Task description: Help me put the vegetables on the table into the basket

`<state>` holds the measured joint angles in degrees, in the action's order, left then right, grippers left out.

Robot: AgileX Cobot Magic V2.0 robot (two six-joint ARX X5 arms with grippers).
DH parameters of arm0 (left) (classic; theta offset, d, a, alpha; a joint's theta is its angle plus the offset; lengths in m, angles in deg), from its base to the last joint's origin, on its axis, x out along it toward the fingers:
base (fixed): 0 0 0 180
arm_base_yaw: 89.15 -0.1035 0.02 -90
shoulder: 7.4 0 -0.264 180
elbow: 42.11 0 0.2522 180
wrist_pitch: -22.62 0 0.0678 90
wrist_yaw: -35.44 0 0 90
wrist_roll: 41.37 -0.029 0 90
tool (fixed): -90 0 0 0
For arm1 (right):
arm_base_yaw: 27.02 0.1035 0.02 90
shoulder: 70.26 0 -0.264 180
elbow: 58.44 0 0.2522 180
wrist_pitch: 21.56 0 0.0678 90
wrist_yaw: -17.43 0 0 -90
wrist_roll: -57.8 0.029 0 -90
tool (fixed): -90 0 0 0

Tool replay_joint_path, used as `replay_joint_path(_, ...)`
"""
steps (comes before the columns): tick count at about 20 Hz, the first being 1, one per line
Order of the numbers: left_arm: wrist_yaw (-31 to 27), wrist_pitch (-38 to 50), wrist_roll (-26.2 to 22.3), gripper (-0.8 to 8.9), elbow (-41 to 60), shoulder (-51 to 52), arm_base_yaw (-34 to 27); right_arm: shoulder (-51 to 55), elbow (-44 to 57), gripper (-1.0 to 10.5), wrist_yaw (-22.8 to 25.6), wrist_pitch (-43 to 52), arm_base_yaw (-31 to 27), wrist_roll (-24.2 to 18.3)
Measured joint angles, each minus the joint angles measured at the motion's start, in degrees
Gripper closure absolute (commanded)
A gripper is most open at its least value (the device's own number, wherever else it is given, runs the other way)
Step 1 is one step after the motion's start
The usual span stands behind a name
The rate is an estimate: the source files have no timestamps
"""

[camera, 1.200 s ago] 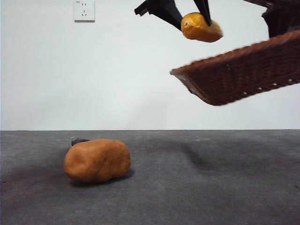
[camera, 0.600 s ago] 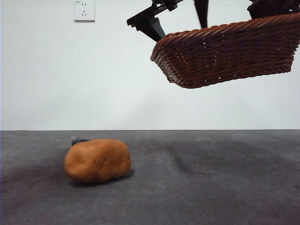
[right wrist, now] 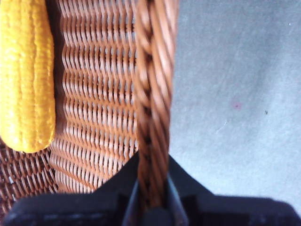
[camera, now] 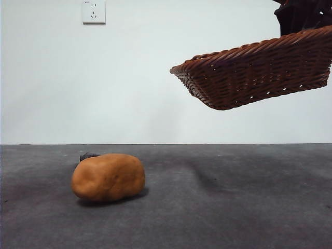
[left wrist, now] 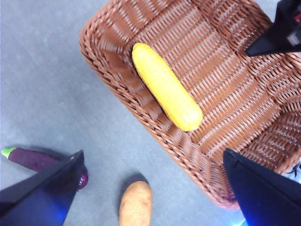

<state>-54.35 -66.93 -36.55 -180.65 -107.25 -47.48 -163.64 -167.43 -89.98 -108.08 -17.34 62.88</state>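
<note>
The basket (camera: 259,78) is held aloft at upper right by the right gripper (right wrist: 153,197), fingers clamped on its rim; corn (left wrist: 165,92) lies inside. The left gripper (left wrist: 153,188) fingers are spread wide.

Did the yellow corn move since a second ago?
Yes. The corn hung above the basket, right of the wall socket; now it lies inside the basket.

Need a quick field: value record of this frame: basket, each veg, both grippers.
basket: held in the air, tilted, above the table
corn: lying inside the basket
potato: on the table
eggplant: purple with a green tip, on the table beside the potato
right gripper: shut on the basket's rim
left gripper: open, empty, above the basket's edge and the table
remaining: potato and eggplant not yet in the basket
</note>
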Motion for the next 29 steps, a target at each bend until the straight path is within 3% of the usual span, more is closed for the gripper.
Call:
replay_joint_path(3,0.2,0.1,-0.8,3.2,6.4,5.9,1.0,0.0,0.0,9.6,0.6,0.2,0.0,-0.4)
replay_joint_path(7,0.2,0.0,-1.8,3.2,23.6,15.4,2.9,0.0,0.0,9.6,0.9,0.2,0.0,-1.4)
replay_joint_path(11,-0.1,1.2,-6.3,3.2,39.5,15.5,3.8,0.0,0.0,9.6,1.0,0.2,0.0,-1.7)
replay_joint_path(18,-0.1,23.5,-10.2,3.01,59.7,15.5,3.8,0.0,0.0,9.6,1.0,0.3,0.0,-1.9)
replay_joint_path(21,-0.2,31.2,-11.3,1.78,64.1,15.4,3.7,0.0,0.0,9.6,1.0,0.3,0.0,-1.9)
replay_joint_path(29,-2.3,38.7,-12.3,1.79,64.3,9.2,1.3,0.0,0.0,9.6,1.1,-3.1,0.0,-1.9)
